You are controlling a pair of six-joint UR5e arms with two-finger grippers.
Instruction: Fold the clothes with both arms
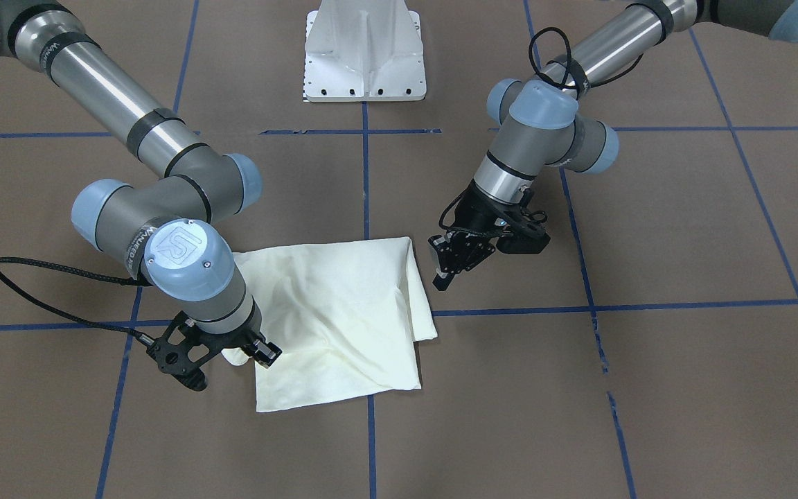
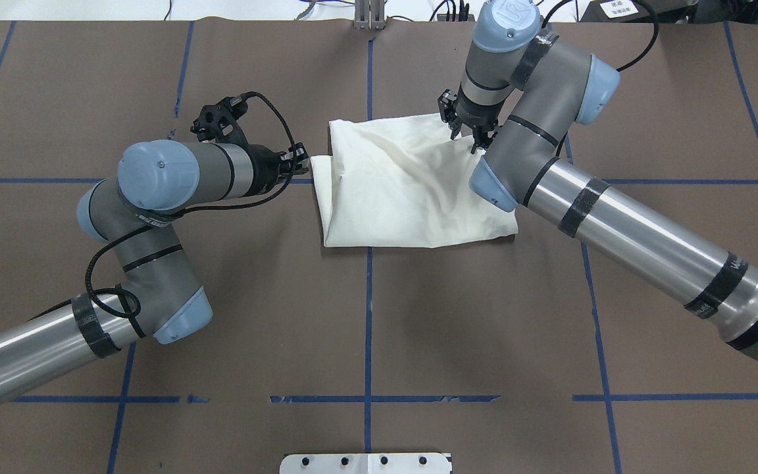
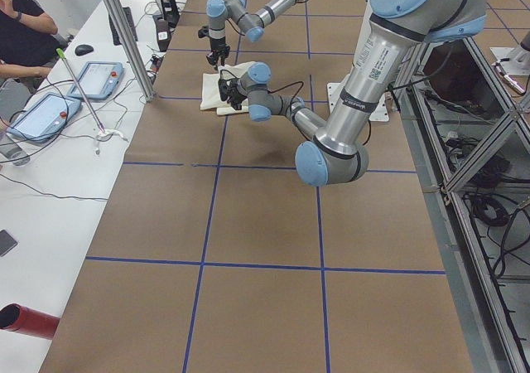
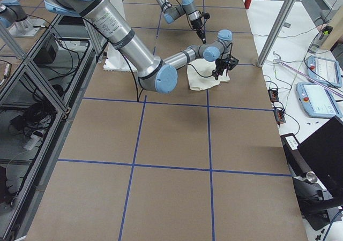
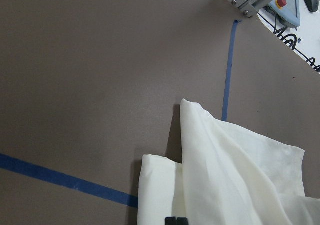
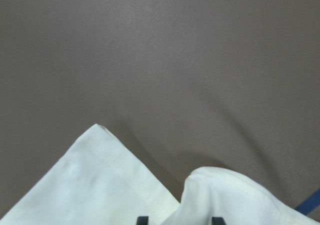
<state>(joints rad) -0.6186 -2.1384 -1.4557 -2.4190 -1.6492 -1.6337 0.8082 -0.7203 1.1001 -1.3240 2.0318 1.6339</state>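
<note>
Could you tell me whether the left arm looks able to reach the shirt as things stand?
Probably yes: the left gripper sits beside the shirt at its folded edge, with nothing between them; the right gripper is at the opposite side.

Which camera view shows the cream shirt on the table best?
The exterior front-facing view: the shirt lies largest there, only one corner hidden by the right arm. The overhead view also hides a corner under that arm. Both side views show it small and far. The wrist views show only edges.
</note>
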